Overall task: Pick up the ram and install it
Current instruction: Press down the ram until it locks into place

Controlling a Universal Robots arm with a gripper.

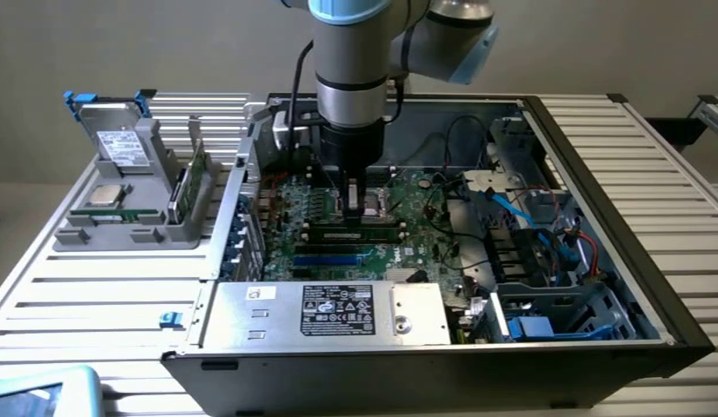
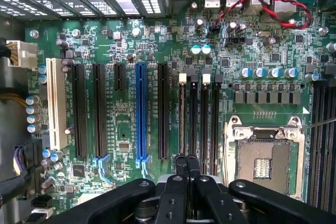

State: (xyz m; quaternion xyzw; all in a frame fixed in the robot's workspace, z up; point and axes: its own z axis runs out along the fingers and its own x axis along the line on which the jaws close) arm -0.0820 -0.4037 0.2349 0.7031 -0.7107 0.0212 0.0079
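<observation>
Black fingertips of the gripper [image 2: 186, 162] sit pressed together, nothing visibly clamped between them, poised over the bank of long black memory slots [image 2: 198, 124] on the motherboard [image 2: 126, 40]. In the exterior view the gripper [image 1: 362, 207] hangs inside the open computer case [image 1: 637, 287], and the ram [image 1: 356, 232] stands on edge in the slot bank directly under its tips; whether it is fully seated cannot be told. Just beside the fingers lies the open processor socket [image 2: 262, 163], and farther out on the opposite side a blue expansion slot [image 2: 140, 114]. Well away, outside the case, a grey holder [image 1: 127, 226] carries another green stick [image 1: 195, 184]. The likely hazards: a push landing off-centre would tilt the ram and leave one end clip unlatched; too hard a press could flex the board; a sideways drift would bring the fingers onto the exposed socket.
</observation>
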